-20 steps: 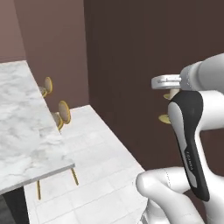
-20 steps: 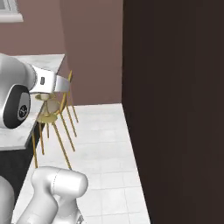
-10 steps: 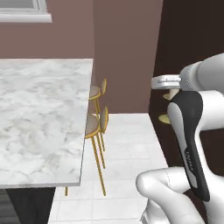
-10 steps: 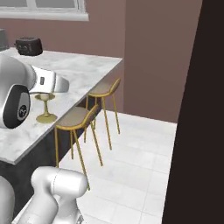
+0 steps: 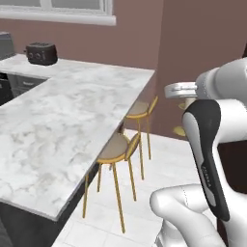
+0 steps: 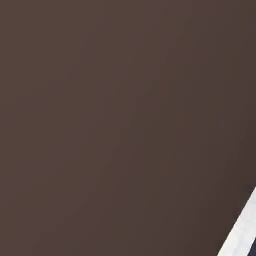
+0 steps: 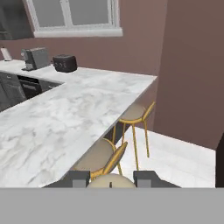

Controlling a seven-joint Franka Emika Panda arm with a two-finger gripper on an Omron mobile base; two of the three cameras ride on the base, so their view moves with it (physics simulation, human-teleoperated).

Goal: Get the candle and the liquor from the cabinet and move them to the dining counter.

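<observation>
Two stools (image 5: 120, 149) and the marble surface (image 5: 62, 125) now fill the left base view after the base's turn; fingers (image 7: 110, 178) pinch the candle (image 7: 110, 182), placement likely next.

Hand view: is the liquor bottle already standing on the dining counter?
No. The dining counter carries only a toaster and a grey appliance far back.

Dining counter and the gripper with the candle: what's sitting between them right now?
In the hand view, two stools: the near stool and the far stool, tucked along the dining counter edge, ahead of the gripper holding the candle.
</observation>
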